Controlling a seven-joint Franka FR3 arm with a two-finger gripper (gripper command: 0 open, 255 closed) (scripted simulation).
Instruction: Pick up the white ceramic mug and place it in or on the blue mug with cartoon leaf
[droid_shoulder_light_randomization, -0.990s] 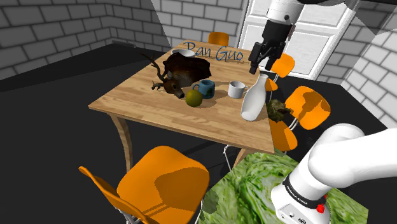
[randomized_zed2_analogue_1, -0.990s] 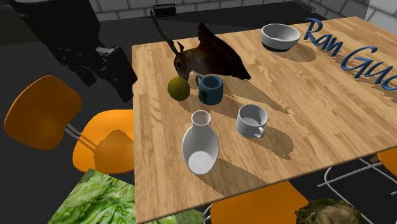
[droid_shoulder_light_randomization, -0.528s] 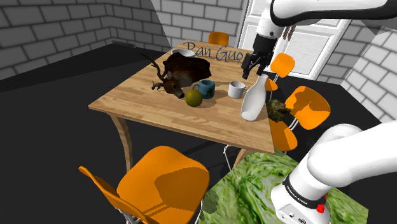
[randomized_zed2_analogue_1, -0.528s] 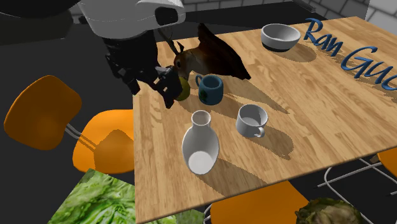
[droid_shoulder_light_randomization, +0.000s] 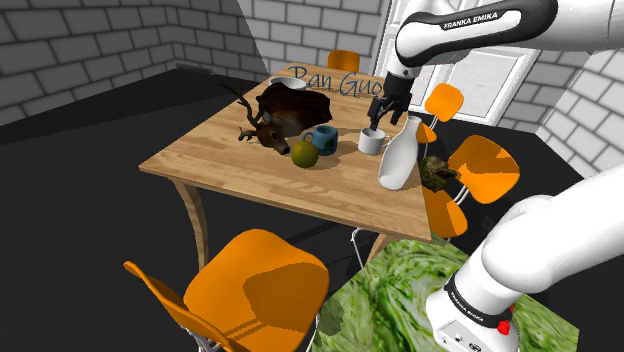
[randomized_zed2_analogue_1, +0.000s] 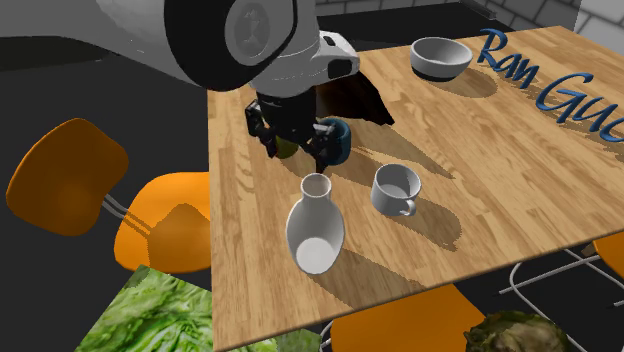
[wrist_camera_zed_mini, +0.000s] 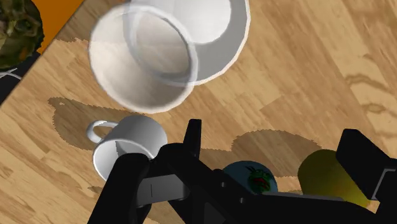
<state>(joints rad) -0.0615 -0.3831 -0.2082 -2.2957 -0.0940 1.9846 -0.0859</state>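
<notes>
Claw (droid_shoulder_light_randomization: 383, 113), jaws apart, near white mug (droid_shoulder_light_randomization: 371, 141)

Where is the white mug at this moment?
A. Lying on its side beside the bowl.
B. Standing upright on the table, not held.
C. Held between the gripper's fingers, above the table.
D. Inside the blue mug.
B: the white mug stands upright on the table with its mouth up, and the open gripper hangs above without touching it.
</notes>
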